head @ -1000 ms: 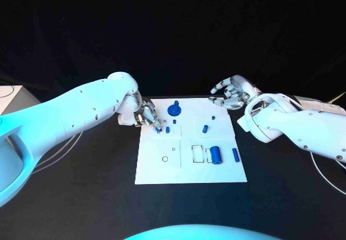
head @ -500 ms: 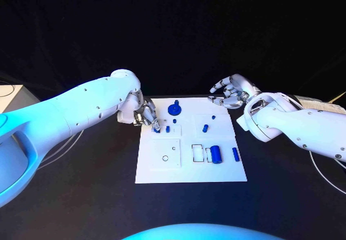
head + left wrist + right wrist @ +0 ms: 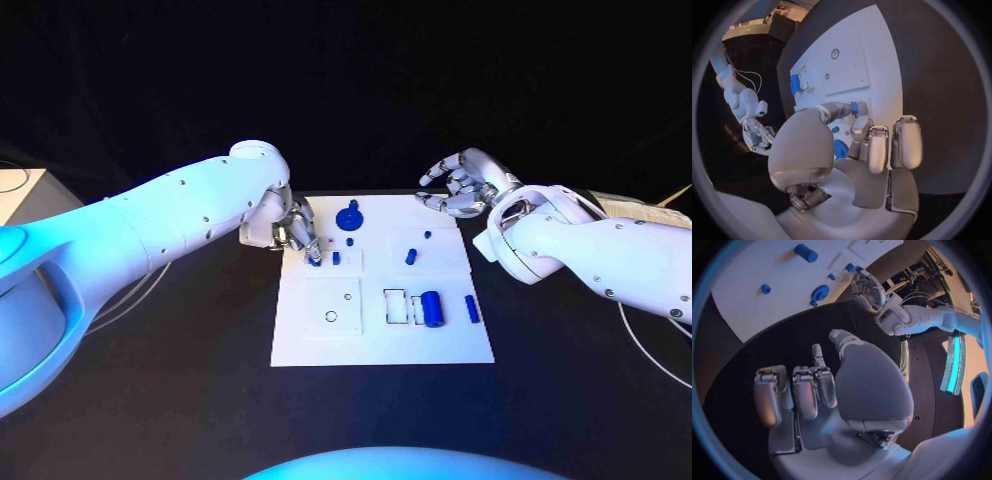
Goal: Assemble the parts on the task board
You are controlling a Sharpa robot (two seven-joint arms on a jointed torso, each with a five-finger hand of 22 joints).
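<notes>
The white task board [image 3: 378, 345] lies mid-table. My left hand [image 3: 297, 234] hangs over its far-left corner, and thumb and a finger pinch a small blue peg [image 3: 315, 260] [image 3: 854, 108] just above the board. A second small peg [image 3: 335, 258] stands beside it. The blue round part [image 3: 348, 218] [image 3: 820, 292] sits at the far edge. A short blue piece [image 3: 410, 257] lies mid-board, with a thick blue cylinder [image 3: 431, 308] [image 3: 795, 84] and a thin peg [image 3: 472, 308] nearer me. My right hand [image 3: 462, 185] [image 3: 826, 385] hovers past the far-right corner, fingers apart and holding nothing.
A rectangular slot [image 3: 394, 305] and a small round hole [image 3: 330, 317] mark the board's near half. A white box [image 3: 26, 198] stands at the table's left edge. Cables and a pale object [image 3: 646, 212] lie behind my right arm.
My left arm has swung slightly forward while its hand stays at the board's far-left corner with the peg. The right hand has hardly moved.
</notes>
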